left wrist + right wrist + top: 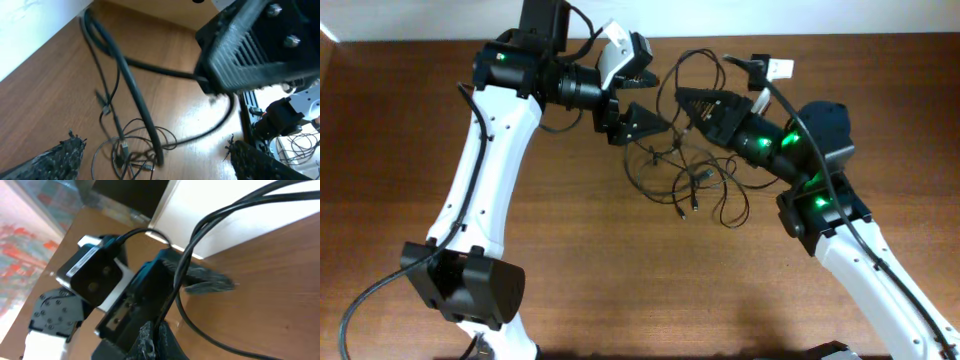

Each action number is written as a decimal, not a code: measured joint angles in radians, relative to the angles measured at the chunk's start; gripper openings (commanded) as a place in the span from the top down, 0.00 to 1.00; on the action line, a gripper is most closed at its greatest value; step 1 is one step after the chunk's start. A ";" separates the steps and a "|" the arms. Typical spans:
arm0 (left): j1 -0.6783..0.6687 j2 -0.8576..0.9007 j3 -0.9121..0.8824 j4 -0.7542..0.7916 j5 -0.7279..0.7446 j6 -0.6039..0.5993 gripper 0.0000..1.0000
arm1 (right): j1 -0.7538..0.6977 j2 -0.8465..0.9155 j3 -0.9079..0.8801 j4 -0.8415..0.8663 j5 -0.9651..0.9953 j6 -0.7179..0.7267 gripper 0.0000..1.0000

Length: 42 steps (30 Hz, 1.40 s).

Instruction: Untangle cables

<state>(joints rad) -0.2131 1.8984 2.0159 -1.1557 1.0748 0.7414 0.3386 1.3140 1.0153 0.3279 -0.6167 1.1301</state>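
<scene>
The cables (692, 172) are thin black cords in a loose tangle at the table's middle, with a loop rising toward the back (692, 62). My right gripper (686, 100) hangs above the tangle and is shut on one cable strand; the right wrist view shows the fingers (156, 339) pinched on a cord (181, 265) that runs up and away. My left gripper (650, 102) faces it from the left, open and empty. In the left wrist view its fingers (152, 150) spread wide over the tangle (131, 152), and a lifted strand (134, 92) crosses between them.
The wooden table (580, 260) meets a white wall along its back edge (840, 20). A camera on a white mount (770, 68) sits near the right arm's wrist. The right gripper's black body (250, 50) fills the upper right of the left wrist view.
</scene>
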 measured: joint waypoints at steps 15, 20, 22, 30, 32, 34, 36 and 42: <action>0.019 0.015 0.000 0.046 -0.302 -0.102 1.00 | 0.019 0.000 0.000 0.002 -0.018 0.000 0.96; 0.126 0.019 0.000 0.088 -0.958 -0.555 1.00 | 0.019 0.000 0.000 0.003 -0.017 0.000 0.96; 0.183 0.024 0.000 0.084 -1.063 -0.675 1.00 | 0.019 0.000 0.000 0.003 -0.016 0.000 0.96; 0.404 0.024 0.000 0.023 -1.158 -1.095 1.00 | 0.019 0.000 0.000 0.003 -0.010 0.000 0.96; 0.445 0.024 0.000 0.010 -1.159 -1.152 1.00 | 0.019 0.001 0.000 0.003 -0.010 0.000 0.96; 0.465 0.024 0.000 0.007 -1.160 -1.178 1.00 | 0.019 0.001 0.000 0.003 -0.010 0.000 0.96; 0.490 0.024 0.000 0.007 -1.185 -1.221 1.00 | 0.019 0.001 0.000 0.003 -0.010 0.001 0.96; 0.555 0.024 0.000 0.008 -1.352 -1.339 0.99 | 0.008 0.001 0.000 0.003 -0.010 0.000 0.96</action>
<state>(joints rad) 0.3416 1.9228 2.0159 -1.1481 -0.2768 -0.5972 0.3462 1.3148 1.0153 0.3305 -0.6262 1.1301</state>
